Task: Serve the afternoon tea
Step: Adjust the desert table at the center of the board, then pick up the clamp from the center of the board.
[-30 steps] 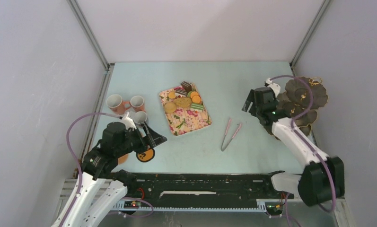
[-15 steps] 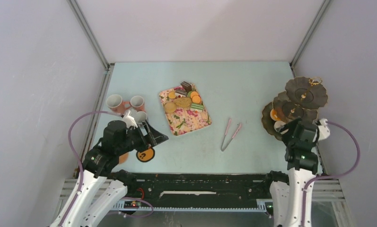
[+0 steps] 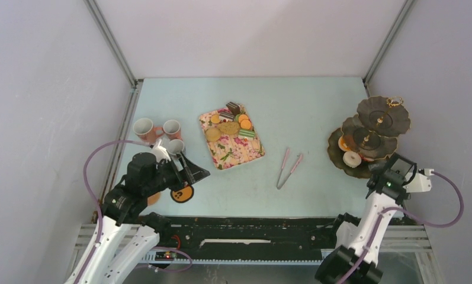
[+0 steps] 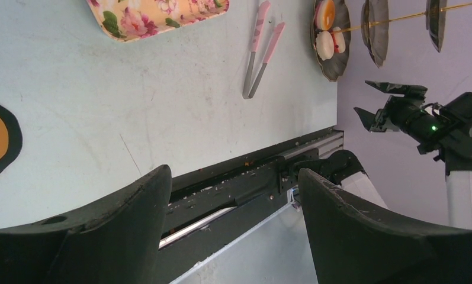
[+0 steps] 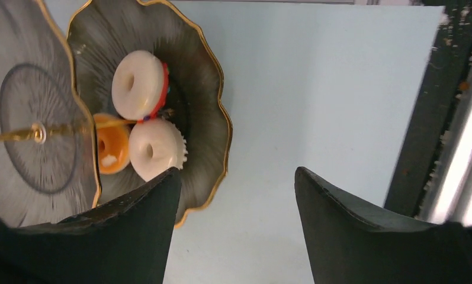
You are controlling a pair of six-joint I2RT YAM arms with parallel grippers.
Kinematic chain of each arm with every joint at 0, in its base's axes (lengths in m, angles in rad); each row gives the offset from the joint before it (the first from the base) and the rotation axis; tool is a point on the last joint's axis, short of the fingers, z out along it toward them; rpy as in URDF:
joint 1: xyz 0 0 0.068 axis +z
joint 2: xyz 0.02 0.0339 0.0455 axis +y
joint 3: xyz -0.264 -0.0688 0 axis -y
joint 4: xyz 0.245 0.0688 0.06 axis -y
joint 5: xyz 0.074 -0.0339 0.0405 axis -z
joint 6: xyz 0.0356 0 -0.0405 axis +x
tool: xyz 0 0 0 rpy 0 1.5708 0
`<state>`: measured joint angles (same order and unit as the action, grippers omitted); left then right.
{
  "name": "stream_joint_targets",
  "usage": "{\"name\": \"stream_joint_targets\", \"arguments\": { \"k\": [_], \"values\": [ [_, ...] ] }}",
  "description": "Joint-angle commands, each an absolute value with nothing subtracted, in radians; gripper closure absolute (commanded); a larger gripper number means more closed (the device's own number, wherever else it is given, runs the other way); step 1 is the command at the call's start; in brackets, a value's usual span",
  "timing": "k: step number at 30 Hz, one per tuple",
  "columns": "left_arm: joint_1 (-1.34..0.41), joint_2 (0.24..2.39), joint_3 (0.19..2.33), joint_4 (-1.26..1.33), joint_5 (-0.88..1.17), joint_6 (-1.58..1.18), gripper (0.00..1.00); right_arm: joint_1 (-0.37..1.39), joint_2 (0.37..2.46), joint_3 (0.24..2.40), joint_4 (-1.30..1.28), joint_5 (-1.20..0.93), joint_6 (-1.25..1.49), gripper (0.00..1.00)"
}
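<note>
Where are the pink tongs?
In the top view, the pink tongs lie flat on the table, right of the middle, between the floral tray and the dark three-tier stand.

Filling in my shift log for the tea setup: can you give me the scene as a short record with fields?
stand: dark three-tier stand, far right
on stand: three small donuts, bottom tier
tray: floral tray, centre, holding biscuits and cake slices
tongs: pink tongs, lying between tray and stand
mugs: three mugs, left side
left claw: open, empty, near an orange coaster
right claw: open, empty, beside the stand's bottom tier
</note>
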<state>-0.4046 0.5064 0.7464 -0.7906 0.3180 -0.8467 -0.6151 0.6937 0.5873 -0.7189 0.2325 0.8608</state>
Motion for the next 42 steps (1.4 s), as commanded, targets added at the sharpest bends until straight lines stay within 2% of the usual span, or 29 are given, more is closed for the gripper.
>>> {"name": "stream_joint_targets", "arguments": {
  "k": [1, 8, 16, 19, 26, 32, 37, 42],
  "values": [
    [-0.395, 0.495, 0.780, -0.794, 0.315, -0.835, 0.16, -0.681, 0.845, 0.580, -0.513, 0.141, 0.883, 0.28],
    [-0.385, 0.518, 0.781, -0.791, 0.310, -0.825, 0.16, -0.735, 1.073, 0.591, -0.313, 0.077, 0.812, 0.33],
    [-0.378, 0.564, 0.764, -0.735, 0.326, -0.834, 0.16, -0.656, 1.180, 0.600, -0.333, 0.025, 0.830, 0.35],
    [-0.377, 0.577, 0.766, -0.721, 0.328, -0.833, 0.16, -0.634, 1.173, 0.583, -0.326, -0.018, 0.856, 0.46],
    [-0.376, 0.558, 0.740, -0.711, 0.330, -0.846, 0.16, -0.548, 1.110, 0.550, -0.376, -0.046, 0.931, 0.64],
    [-0.374, 0.534, 0.721, -0.721, 0.331, -0.848, 0.16, -0.345, 1.075, 0.526, -0.355, -0.046, 1.096, 0.65],
    [-0.374, 0.511, 0.717, -0.739, 0.330, -0.850, 0.16, -0.137, 1.110, 0.530, -0.239, -0.004, 1.243, 0.65],
    [-0.374, 0.491, 0.710, -0.757, 0.331, -0.850, 0.16, -0.026, 1.170, 0.584, -0.210, -0.034, 1.236, 0.63]
  ]
}}
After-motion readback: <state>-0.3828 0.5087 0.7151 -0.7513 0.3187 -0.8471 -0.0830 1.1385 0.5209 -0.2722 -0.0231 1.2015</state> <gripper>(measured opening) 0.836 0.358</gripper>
